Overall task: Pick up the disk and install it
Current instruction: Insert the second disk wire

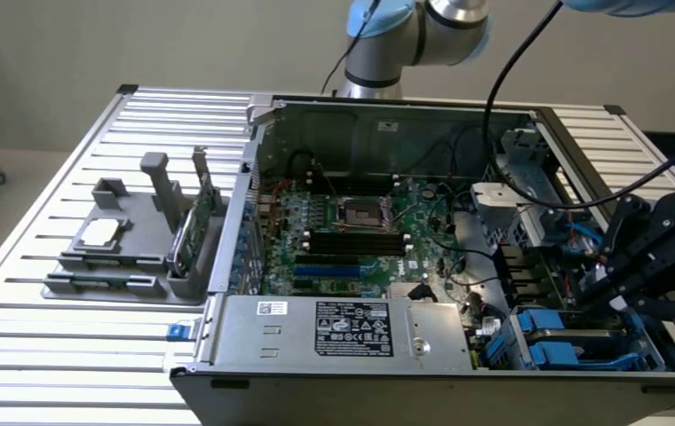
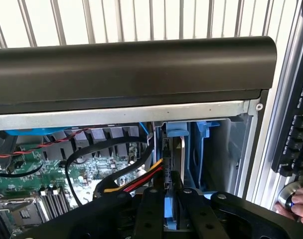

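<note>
The disk [image 2: 175,132] stands on edge in the drive bay slot at the corner of the open computer case [image 1: 255,142]. I see its blue carrier frame and a thin silver edge. My gripper [image 2: 166,194] sits right over it, its black fingers [image 2: 152,211] shut on the disk's edge, with a blue strip showing between them. In the exterior view my gripper [image 1: 604,288] hangs over the drive bay [image 1: 575,342] at the case's front, on the exterior view's right, and covers the disk there.
Red, yellow and black cables [image 2: 141,181] run close beside the slot. Blue carriers fill the bay. The motherboard [image 1: 350,231] and power supply [image 1: 337,328] lie inside the case. A grey fixture [image 1: 113,257] holds a silver chip and a green card. A hand [image 2: 298,204] rests by a keyboard [image 2: 296,129].
</note>
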Motion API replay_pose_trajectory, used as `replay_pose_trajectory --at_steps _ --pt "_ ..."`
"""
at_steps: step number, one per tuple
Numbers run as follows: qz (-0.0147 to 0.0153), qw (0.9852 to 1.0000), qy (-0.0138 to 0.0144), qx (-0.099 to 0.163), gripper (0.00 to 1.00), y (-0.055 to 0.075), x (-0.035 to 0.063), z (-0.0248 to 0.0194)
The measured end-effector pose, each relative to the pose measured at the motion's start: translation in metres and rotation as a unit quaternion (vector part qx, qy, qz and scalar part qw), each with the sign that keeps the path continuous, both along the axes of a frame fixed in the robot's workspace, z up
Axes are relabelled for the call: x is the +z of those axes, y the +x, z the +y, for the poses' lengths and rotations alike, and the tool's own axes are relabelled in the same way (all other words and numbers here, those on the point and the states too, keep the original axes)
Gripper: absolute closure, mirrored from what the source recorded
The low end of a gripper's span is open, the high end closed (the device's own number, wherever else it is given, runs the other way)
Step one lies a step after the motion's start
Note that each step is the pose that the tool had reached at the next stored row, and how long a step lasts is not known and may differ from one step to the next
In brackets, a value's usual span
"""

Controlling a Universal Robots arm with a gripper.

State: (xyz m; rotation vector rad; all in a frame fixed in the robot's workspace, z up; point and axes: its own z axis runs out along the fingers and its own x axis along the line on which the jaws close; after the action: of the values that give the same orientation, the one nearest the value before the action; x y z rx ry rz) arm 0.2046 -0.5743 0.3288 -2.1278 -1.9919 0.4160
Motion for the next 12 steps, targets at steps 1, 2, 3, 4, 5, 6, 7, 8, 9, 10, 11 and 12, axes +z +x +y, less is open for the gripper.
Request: replay_pose_trajectory --at_steps 1,2,3,4,5,6,7,8,9,10,11,12 --pt "0.0019 1.0000 0.0000 0.000 0.83 0.0014 -0.0004 0.0000" --pt "0.0034 1.0000 0.0000 0.000 0.83 0.0030 -0.0007 -0.0002" --pt "0.0050 1.0000 0.0001 0.000 0.83 0.0049 -0.0010 -0.0003" --pt "0.0063 1.0000 0.0002 0.000 0.83 0.0061 -0.0015 -0.0005" --pt "0.0072 1.0000 0.0003 0.000 0.83 0.0065 -0.0019 -0.0006" --pt "0.0078 1.0000 0.0003 0.000 0.83 0.0064 -0.0023 -0.0006" --pt "0.0085 1.0000 0.0002 0.000 0.83 0.0064 -0.0026 -0.0007" --pt "0.0091 1.0000 0.0002 0.000 0.83 0.0065 -0.0029 -0.0007" --pt "0.0099 1.0000 0.0002 0.000 0.83 0.0065 -0.0030 -0.0007" --pt "0.0109 0.9999 0.0002 0.000 0.83 0.0065 -0.0032 -0.0007" --pt "0.0120 0.9999 0.0002 -0.001 0.83 0.0065 -0.0033 -0.0006" --pt "0.0131 0.9999 0.0003 -0.001 0.83 0.0065 -0.0035 -0.0006"
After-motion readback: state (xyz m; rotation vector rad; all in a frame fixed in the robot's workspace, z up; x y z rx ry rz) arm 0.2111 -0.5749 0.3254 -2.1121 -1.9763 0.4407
